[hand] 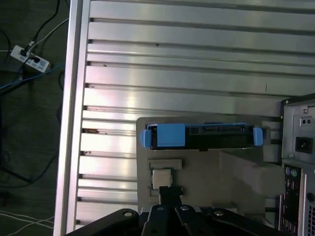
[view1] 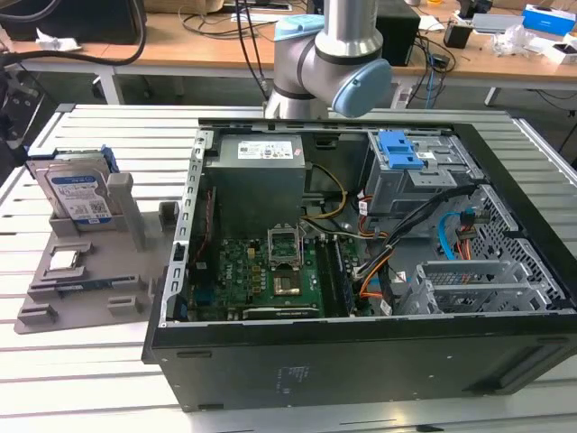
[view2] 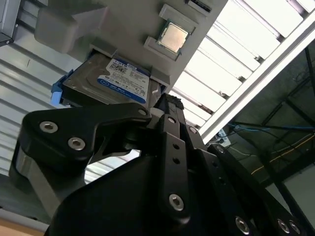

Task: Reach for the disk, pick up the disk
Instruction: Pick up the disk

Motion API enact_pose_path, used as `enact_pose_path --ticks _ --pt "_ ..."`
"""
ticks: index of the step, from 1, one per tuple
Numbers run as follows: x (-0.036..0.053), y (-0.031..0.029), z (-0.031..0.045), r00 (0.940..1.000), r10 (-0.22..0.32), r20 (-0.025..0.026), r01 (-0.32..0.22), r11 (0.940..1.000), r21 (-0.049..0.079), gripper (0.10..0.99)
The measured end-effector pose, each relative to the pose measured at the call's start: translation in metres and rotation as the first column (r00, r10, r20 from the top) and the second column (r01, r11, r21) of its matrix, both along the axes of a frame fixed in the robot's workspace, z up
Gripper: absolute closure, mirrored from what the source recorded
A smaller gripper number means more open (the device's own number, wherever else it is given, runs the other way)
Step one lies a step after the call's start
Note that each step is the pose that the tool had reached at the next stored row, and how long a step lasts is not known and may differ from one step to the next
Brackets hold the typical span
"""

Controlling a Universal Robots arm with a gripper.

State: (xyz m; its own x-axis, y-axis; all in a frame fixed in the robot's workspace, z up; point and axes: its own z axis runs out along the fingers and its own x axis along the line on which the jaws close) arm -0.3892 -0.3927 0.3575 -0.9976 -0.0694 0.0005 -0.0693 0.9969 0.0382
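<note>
The disk (view1: 79, 194) stands on edge in a slot of a grey holder (view1: 99, 271) at the exterior view's left. It is silver-grey with a white-and-blue label and a blue frame. In the first wrist view I see the disk (hand: 199, 136) edge-on, with blue tabs at both ends. My black gripper (hand: 170, 192) hovers to the left of the holder, short of the disk and apart from it. Its fingers look shut with nothing in them. In the second wrist view the gripper (view2: 170, 105) points at the disk's (view2: 110, 81) label side.
An open computer case (view1: 361, 271) fills the middle of the slatted metal table (view1: 108, 135), with a blue bracket (view1: 399, 149) at its back. The arm's base (view1: 334, 54) stands behind it. The table's edge (hand: 74, 98) runs near the holder, with cables on the floor beyond.
</note>
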Motion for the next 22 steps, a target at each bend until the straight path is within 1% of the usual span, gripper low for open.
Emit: enact_pose_path --ticks 2,4,5,7,8,9,11,12,13,14,15,16,18,20,21,22 --pt "0.0 0.0 0.0 0.9995 0.032 0.0 -0.032 0.9995 0.0 0.98" --pt "0.0 0.0 0.0 0.9974 0.072 0.0 -0.072 0.9974 0.0 0.98" --pt "0.0 0.0 0.0 0.9952 0.098 0.0 -0.098 0.9952 0.0 0.98" --pt "0.0 0.0 0.0 0.9924 0.123 0.0 -0.123 0.9924 0.0 0.98" --pt "0.0 0.0 0.0 0.9888 0.15 0.0 -0.15 0.9888 0.0 0.98" --pt "0.0 0.0 0.0 0.9838 0.179 0.0 -0.179 0.9838 0.0 0.98" --pt "0.0 0.0 0.0 0.9758 0.219 0.0 -0.219 0.9758 0.0 0.98" --pt "0.0 0.0 0.0 0.9683 0.25 0.0 -0.25 0.9683 0.0 0.98" --pt "0.0 0.0 0.0 0.9639 0.266 0.0 -0.266 0.9639 0.0 0.98" --pt "0.0 0.0 0.0 0.9581 0.286 0.0 -0.286 0.9581 0.0 0.98" --pt "0.0 0.0 0.0 0.9493 0.314 0.0 -0.314 0.9493 0.0 0.98" --pt "0.0 0.0 0.0 0.9437 0.331 0.0 -0.331 0.9437 0.0 0.98" --pt "0.0 0.0 0.0 0.9223 0.387 0.0 -0.387 0.9223 0.0 0.98" --pt "0.0 0.0 0.0 0.9099 0.415 0.0 -0.415 0.9099 0.0 0.98" --pt "0.0 0.0 0.0 0.8973 0.441 0.0 -0.441 0.8973 0.0 0.98" --pt "0.0 0.0 0.0 0.8906 0.455 0.0 -0.455 0.8906 0.0 0.98"
